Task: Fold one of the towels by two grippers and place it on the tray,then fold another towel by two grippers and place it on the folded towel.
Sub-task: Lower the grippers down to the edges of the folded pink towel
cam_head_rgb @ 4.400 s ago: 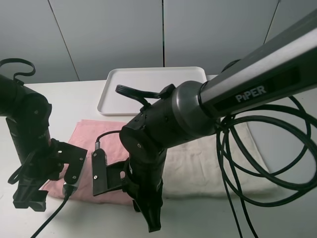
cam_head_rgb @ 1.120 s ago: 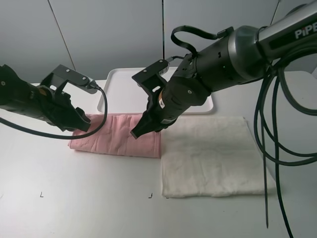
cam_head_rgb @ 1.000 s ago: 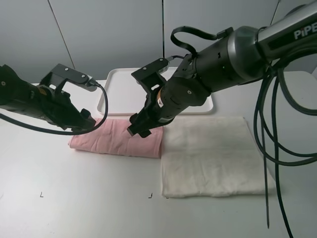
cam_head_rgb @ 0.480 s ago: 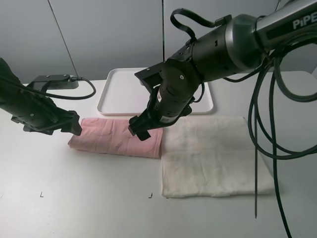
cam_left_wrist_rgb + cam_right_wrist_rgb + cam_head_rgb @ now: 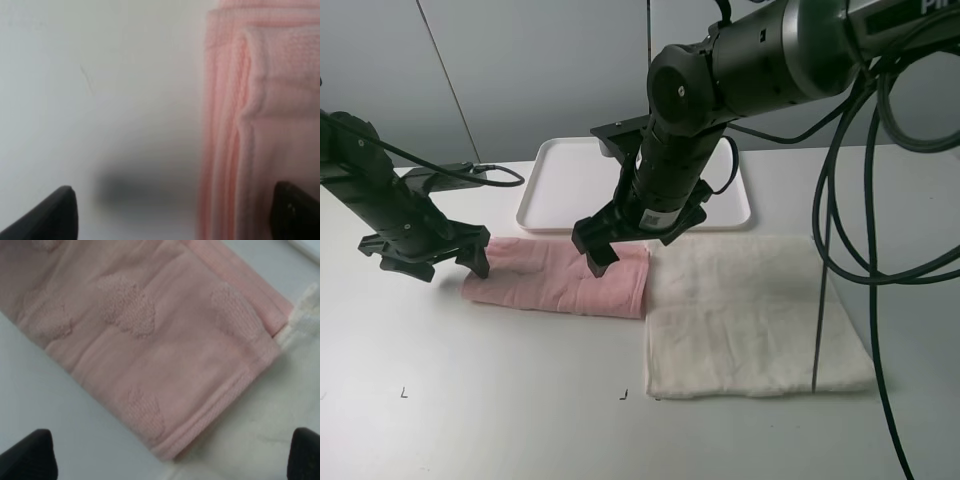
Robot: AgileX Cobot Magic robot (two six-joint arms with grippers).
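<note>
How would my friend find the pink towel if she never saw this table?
Find the white tray at the back of the table. Just in front of it lies the pink towel, folded into a long strip. The cream towel beside its right end is wider and paler.

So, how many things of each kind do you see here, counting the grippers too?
Towels: 2, pink towel and cream-white towel
Trays: 1, white tray
Grippers: 2, left gripper and right gripper
Total: 5
</note>
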